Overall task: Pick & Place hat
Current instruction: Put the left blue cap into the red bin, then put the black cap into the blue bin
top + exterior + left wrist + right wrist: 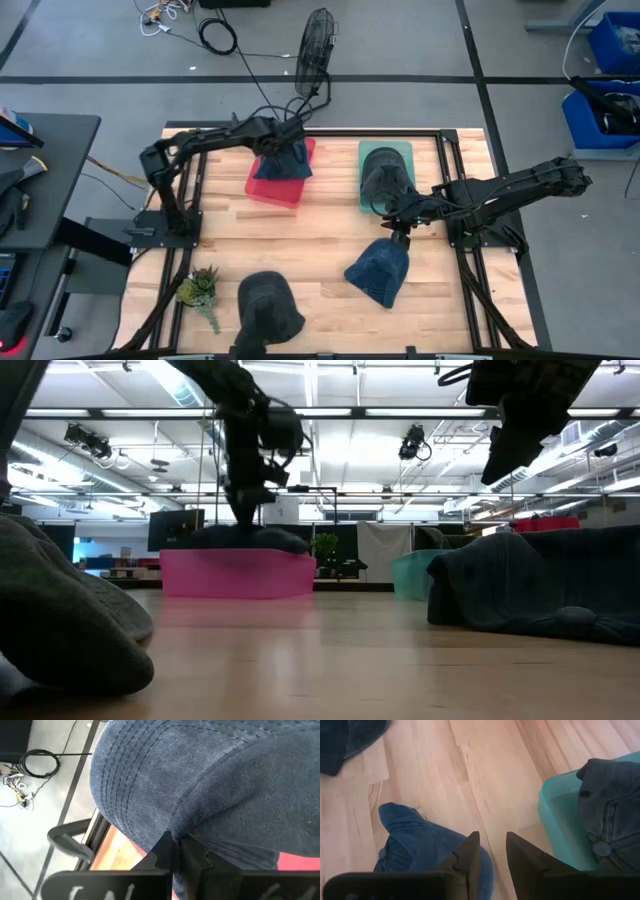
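My left gripper (283, 150) is shut on a blue denim hat (285, 160) over the pink tray (268, 190) at the table's far left. In the low view the hat (250, 538) sits at the tray's rim (235, 572). My right gripper (400, 232) is open and hovers above a second blue hat (380, 270), which lies flat on the table. In the right wrist view its fingers (492, 851) stand over that hat (415, 840) without touching it. A dark hat (383, 178) lies in the teal tray (402, 150). My left gripper (178, 851) pinches a fold of the denim hat's cloth (175, 831) between its two fingers, where the stitched brim meets the crown. The fingers come from above, pointing down. The hat bulges out beyond the fingertips, with its lower part in the pink tray.
A third, dark hat (268, 305) lies near the table's near edge and fills the low view's left (60, 620). A small potted plant (200, 290) stands at the near left. Bare wood lies between the trays and the near hats. A fan (315, 50) stands beyond the far edge.
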Controlling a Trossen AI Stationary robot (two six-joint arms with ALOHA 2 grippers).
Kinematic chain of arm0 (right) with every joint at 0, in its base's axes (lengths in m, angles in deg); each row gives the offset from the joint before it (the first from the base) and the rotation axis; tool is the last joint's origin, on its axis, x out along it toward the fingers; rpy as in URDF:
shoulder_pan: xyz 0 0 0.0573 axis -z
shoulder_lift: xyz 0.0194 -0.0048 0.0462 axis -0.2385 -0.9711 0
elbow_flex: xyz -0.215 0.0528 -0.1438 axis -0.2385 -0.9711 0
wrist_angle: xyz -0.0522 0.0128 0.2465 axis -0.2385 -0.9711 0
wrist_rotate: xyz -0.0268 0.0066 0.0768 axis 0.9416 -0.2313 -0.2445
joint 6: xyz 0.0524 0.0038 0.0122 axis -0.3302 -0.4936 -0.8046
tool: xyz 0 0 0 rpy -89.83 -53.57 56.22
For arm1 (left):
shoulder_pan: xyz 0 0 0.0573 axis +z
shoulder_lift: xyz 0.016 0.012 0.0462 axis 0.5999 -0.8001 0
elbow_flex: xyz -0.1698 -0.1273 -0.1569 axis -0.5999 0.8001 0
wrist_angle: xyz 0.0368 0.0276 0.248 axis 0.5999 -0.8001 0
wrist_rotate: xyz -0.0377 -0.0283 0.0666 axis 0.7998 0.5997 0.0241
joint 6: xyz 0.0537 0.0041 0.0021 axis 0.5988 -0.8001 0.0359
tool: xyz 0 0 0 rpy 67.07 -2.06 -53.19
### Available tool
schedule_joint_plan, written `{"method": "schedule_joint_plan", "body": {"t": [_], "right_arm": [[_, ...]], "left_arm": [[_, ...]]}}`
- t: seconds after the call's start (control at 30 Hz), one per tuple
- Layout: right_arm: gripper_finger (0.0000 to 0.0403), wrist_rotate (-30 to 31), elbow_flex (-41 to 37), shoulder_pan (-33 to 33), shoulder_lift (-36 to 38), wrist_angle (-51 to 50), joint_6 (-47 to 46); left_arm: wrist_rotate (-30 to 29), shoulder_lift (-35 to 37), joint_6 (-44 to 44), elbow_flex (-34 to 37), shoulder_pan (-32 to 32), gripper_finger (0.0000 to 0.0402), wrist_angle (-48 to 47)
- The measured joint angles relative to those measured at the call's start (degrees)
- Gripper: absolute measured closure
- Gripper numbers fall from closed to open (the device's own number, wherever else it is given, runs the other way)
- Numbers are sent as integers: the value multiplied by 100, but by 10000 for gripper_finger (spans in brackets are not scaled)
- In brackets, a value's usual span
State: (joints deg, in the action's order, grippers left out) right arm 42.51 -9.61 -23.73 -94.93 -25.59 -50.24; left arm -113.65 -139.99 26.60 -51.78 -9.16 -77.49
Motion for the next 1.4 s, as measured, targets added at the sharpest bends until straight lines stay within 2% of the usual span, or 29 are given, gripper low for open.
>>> {"method": "schedule_joint_plan", "body": {"t": [0.23, 0.53, 0.67, 0.83, 1.0, 1.2, 1.4], "right_arm": [[302, 0, 0, 0, 0, -8, 0], [302, 2, 0, 0, 0, -2, -37], [302, 2, 0, 0, 0, 2, 153], [302, -103, 0, 0, 0, 15, 110], [299, -221, 0, 0, -2, 66, 162], [263, -335, 0, -2, -1, 143, 266], [224, -473, 0, -2, -2, 141, 410]], "left_arm": [[4, -500, 443, 2, 81, 367, 31], [-23, -535, 698, 2, 85, 270, 0], [-90, -418, 717, 2, 8, 242, -94], [-84, 174, 708, 2, -282, 241, -287], [-83, 1151, 327, 2, -752, 254, -525], [9, 2228, -532, -4, -1500, 257, -507], [866, 2720, -915, -7, -2454, 257, -530]]}}
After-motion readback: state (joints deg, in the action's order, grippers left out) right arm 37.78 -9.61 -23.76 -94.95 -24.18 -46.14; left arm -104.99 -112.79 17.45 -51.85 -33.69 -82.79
